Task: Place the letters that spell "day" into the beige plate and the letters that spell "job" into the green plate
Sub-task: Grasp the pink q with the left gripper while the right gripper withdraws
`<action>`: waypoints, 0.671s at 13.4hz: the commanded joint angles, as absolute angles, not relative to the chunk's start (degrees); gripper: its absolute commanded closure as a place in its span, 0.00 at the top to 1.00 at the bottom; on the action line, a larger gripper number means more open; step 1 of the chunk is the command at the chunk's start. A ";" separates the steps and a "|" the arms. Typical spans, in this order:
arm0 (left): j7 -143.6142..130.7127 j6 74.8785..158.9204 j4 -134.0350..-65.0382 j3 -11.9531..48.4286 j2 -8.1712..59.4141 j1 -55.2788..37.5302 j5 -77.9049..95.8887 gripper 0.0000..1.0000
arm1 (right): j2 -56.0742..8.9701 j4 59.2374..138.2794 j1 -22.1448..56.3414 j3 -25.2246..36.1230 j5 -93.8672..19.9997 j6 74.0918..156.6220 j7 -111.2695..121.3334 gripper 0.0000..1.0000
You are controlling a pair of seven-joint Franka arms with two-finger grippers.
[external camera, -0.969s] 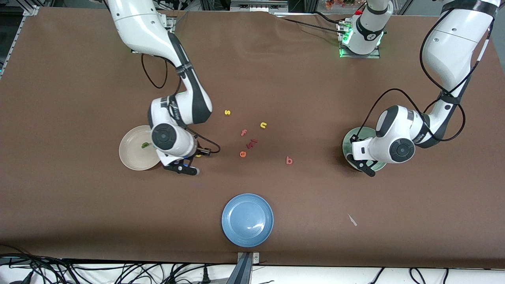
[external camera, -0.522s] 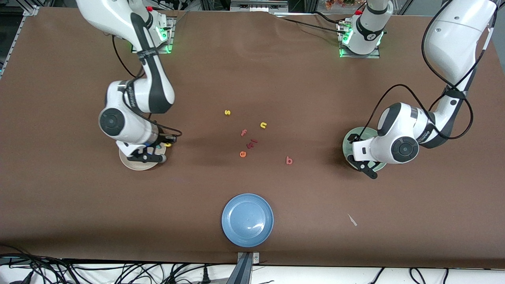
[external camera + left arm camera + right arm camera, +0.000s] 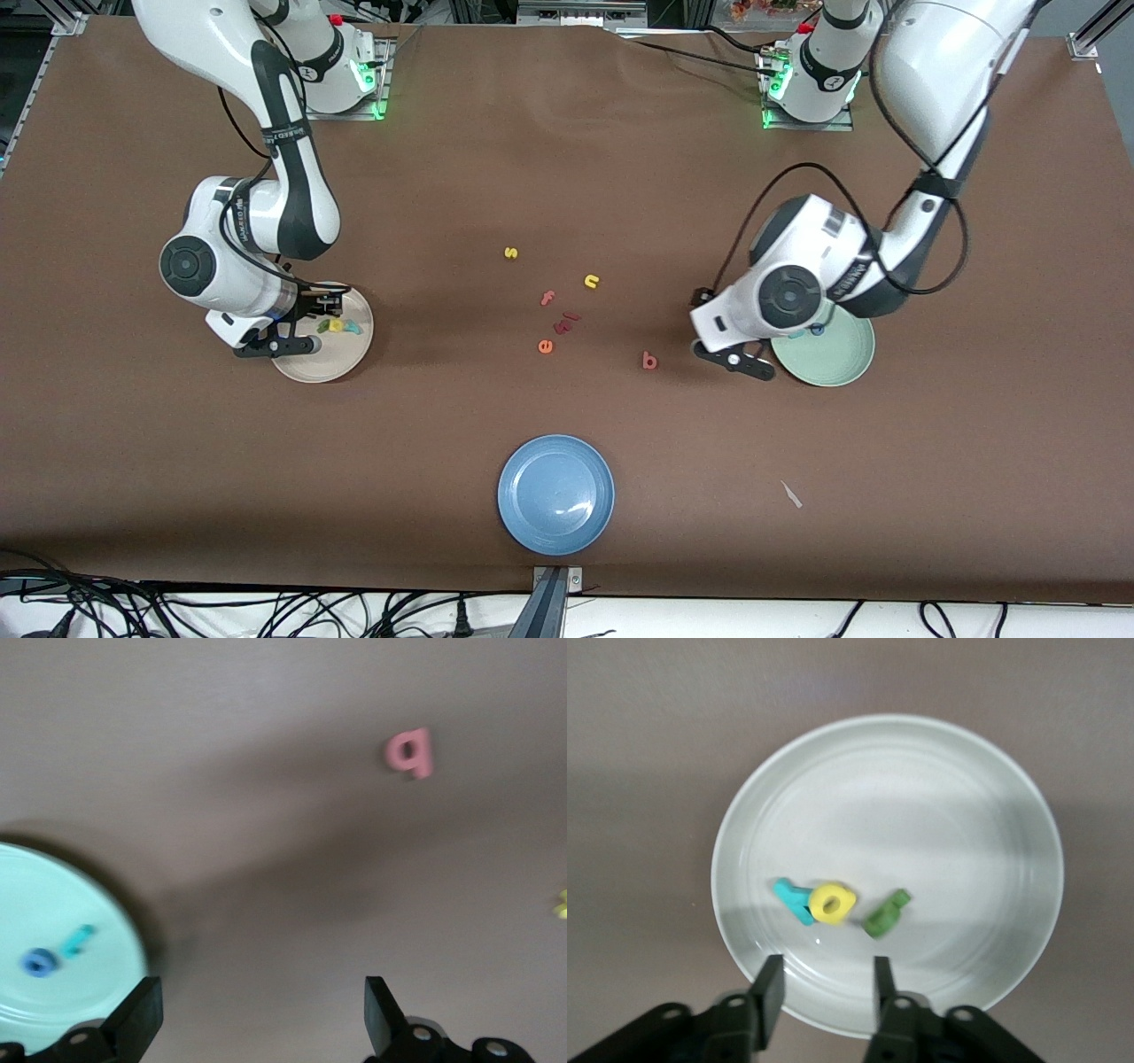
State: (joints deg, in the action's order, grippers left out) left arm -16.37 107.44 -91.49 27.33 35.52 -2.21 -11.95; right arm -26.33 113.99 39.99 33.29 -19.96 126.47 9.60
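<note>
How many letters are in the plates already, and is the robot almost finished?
"Day" looks done: the green d, yellow a and teal y lie in the beige plate, with the right gripper above them, fingers apart and empty. The green plate holds the blue o and teal j. The left gripper, open and empty, is over the table beside it. The salmon b and several other letters are left on the table.

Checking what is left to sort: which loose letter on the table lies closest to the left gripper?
The salmon-red "b", lying alone between the letter cluster and the green plate, beside the left gripper; every other loose letter sits toward the table's middle.
</note>
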 commanded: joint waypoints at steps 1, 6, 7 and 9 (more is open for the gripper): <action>-24.77 106.78 -82.11 26.72 42.17 -7.71 -11.16 1.00 | -26.37 107.00 39.64 33.40 -20.04 119.75 10.02 1.00; -20.24 118.98 -79.63 25.93 48.42 -10.81 -14.31 1.00 | -26.89 93.37 41.30 33.13 -18.73 101.47 -0.77 1.00; -20.13 121.18 -79.63 25.84 49.21 -10.98 -16.33 0.99 | -26.81 90.56 41.48 33.13 -17.33 96.99 -2.97 1.00; -19.95 122.34 -79.80 25.93 50.01 -10.99 -19.15 0.94 | -26.11 86.24 41.57 33.31 -14.78 90.65 -6.93 1.00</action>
State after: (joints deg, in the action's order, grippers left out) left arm -21.38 122.06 -81.93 25.97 48.58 -10.51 -16.44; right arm -25.97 91.00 41.70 33.12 -17.27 96.56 -3.52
